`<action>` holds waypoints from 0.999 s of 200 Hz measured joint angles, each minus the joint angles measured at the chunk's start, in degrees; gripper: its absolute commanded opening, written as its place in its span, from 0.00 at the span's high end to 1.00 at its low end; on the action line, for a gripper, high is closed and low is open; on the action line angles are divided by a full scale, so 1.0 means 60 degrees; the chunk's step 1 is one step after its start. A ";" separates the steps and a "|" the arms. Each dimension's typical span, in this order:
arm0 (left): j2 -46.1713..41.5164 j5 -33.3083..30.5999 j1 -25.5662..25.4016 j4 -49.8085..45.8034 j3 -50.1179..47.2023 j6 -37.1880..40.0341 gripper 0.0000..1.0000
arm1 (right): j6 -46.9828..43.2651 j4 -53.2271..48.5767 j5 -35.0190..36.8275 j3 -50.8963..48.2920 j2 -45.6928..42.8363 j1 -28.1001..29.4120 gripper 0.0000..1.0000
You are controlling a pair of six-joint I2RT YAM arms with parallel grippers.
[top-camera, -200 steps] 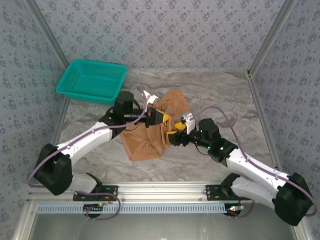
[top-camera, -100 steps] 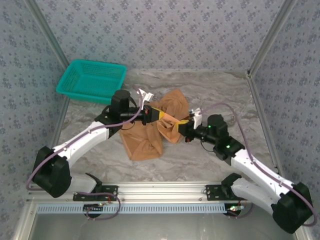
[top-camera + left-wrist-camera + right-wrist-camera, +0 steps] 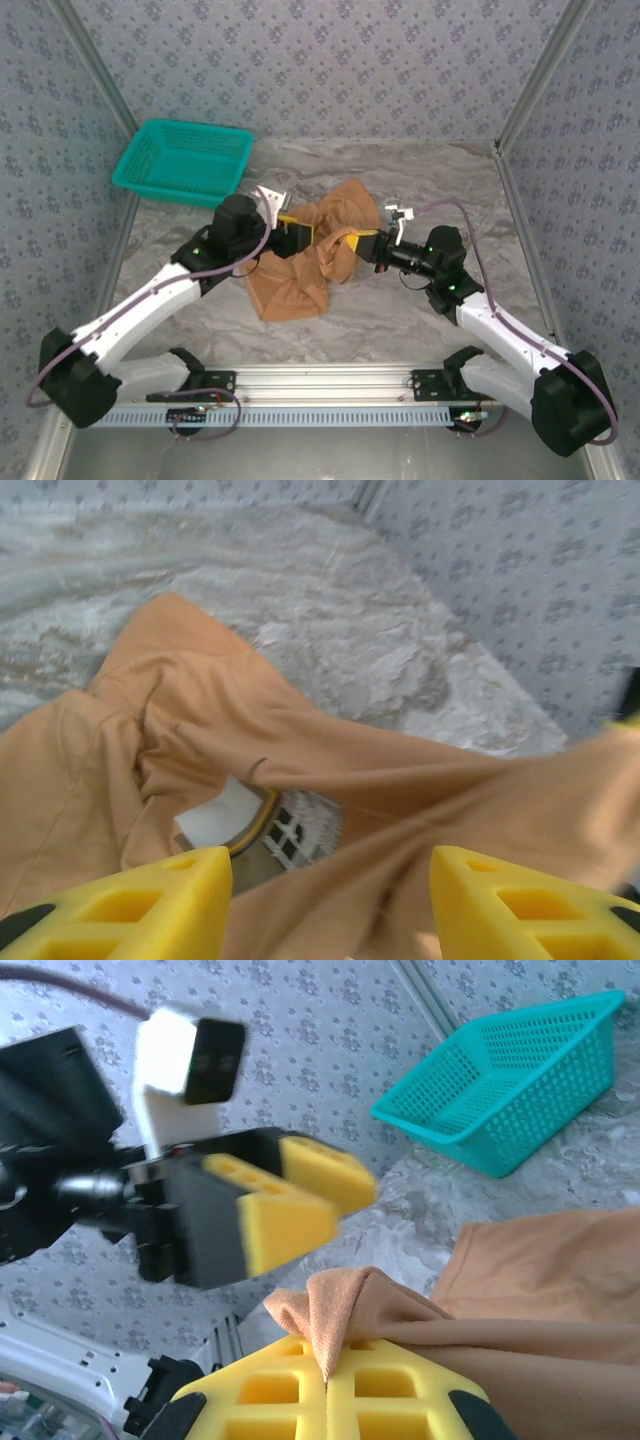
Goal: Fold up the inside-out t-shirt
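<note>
so the inside-out t-shirt (image 3: 296, 290) was sitting bunched up in the middle of the tabletop (image 3: 430, 180), nowhere near flat, with one stretch of it drawn up and across toward the right arm and the white neck tag (image 3: 214, 816) peeking out of a crumpled pocket of cloth. The right end effector (image 3: 325, 1392) had its pads pressed together on a small peak of fabric. Honestly that pinch looked thin, so my worry was the cloth slipping out if the arm tugged sideways any harder. The left end effector (image 3: 330, 900) had its fingers apart, hovering right over the folds with nothing clamped, which meant the whole shirt depended on one grip. Pull from there and I'd guess the heap just drags along the tabletop instead of spreading out. Other risk: the two end effectors were really close to each other over the shirt, so a careless move could knock them together, or the left one could close on several layers at once and lock the tangle in. Around it there wasn't much, a teal mesh basket (image 3: 185, 160) at the far left corner, well apart from the shirt, and patterned walls (image 3: 330, 70) on three sides. The only real thing in the way was the arms themselves crowding the cloth
</note>
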 measured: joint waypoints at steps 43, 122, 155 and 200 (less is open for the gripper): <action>-0.0481 0.0674 -0.1075 0.0062 -0.0062 -0.0047 0.63 | 0.0459 0.0375 -0.0011 -0.0022 0.0066 -0.0193 1.00; 0.1825 0.1566 -0.0863 0.0390 0.0178 -0.1133 0.61 | 0.0521 0.0211 0.0069 -0.0047 -0.0346 -0.0208 1.00; 0.2109 0.1756 -0.0521 0.0852 0.0353 -0.1501 0.59 | 0.0481 0.0149 0.0091 -0.0076 -0.0525 -0.0208 1.00; 0.2390 0.2481 -0.0444 0.1537 0.0477 -0.1912 0.58 | 0.0415 0.0080 0.0091 -0.0178 -0.0561 -0.0208 1.00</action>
